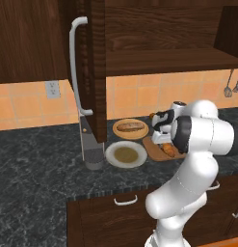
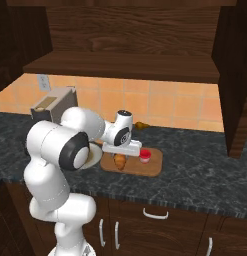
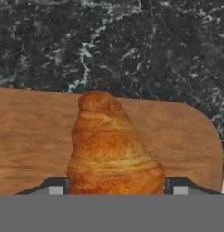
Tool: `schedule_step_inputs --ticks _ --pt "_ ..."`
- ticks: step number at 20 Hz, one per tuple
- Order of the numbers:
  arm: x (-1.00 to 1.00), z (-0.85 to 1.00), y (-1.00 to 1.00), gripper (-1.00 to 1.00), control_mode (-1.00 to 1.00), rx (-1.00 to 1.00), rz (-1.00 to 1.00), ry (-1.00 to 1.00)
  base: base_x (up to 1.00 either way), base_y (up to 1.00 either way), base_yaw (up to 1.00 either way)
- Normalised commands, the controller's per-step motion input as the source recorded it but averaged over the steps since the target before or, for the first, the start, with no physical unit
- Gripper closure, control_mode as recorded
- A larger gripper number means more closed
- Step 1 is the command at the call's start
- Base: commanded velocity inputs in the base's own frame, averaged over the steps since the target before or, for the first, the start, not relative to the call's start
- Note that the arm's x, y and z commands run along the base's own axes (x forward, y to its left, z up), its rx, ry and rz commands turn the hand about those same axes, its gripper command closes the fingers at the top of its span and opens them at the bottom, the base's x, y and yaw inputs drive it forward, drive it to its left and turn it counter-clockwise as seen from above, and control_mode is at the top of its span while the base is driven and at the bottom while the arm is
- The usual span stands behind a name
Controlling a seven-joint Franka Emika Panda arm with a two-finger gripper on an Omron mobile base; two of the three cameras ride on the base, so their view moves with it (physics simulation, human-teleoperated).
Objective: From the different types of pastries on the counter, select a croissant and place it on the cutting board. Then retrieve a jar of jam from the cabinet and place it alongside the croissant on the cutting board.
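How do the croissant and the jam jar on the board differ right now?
The croissant is golden-brown and elongated; the jam jar is squat, with a red lid and pale body. The croissant lies flat between the gripper fingertips; the jar stands upright to one side. Both rest on the cutting board.

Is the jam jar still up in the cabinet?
No, in the right base view the jam jar with its red lid stands on the cutting board, beside the croissant.
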Motion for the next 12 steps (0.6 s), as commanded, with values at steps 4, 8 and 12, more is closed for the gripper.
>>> schedule_step_inputs --ticks 4,8,12 --pt "0.29 -0.03 0.00 1.00 -1.00 0.00 0.00 -0.02 0.00 0.00 0.00" --pt "0.26 -0.02 0.00 1.00 -1.00 0.00 0.00 -0.02 0.00 0.00 0.00" --pt "0.08 -0.14 0.00 1.00 -1.00 0.00 0.00 -0.02 0.00 0.00 0.00"
